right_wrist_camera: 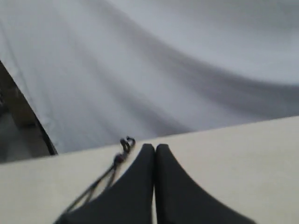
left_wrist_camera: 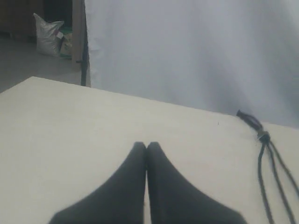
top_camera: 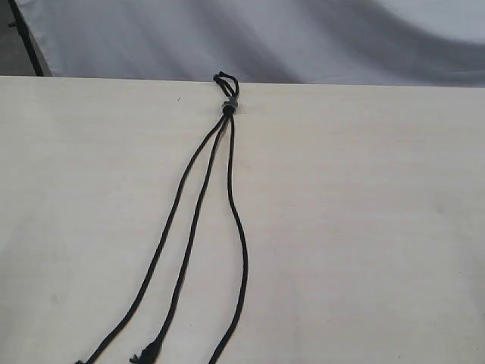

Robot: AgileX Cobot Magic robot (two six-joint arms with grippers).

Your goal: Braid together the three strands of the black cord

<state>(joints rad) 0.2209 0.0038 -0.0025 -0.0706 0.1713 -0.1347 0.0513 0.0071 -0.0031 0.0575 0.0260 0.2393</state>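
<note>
The black cord [top_camera: 228, 107] lies on the pale table [top_camera: 364, 227], its small grey band and tiny loops at the far edge. From the band the three strands [top_camera: 198, 205] fan out toward the near edge, lying side by side and unbraided; one frayed tip [top_camera: 145, 351] shows at the bottom. Neither gripper appears in the exterior view. My left gripper [left_wrist_camera: 146, 145] is shut with nothing in it, above bare table, the cord [left_wrist_camera: 262, 136] off to its side. My right gripper [right_wrist_camera: 155, 147] is also shut and empty, well away from the cord's band end [right_wrist_camera: 120, 157].
A white cloth backdrop [top_camera: 303, 38] hangs behind the table's far edge. A dark pole [top_camera: 26, 38] stands at the back left. A white bag [left_wrist_camera: 47, 35] sits on the floor beyond the table in the left wrist view.
</note>
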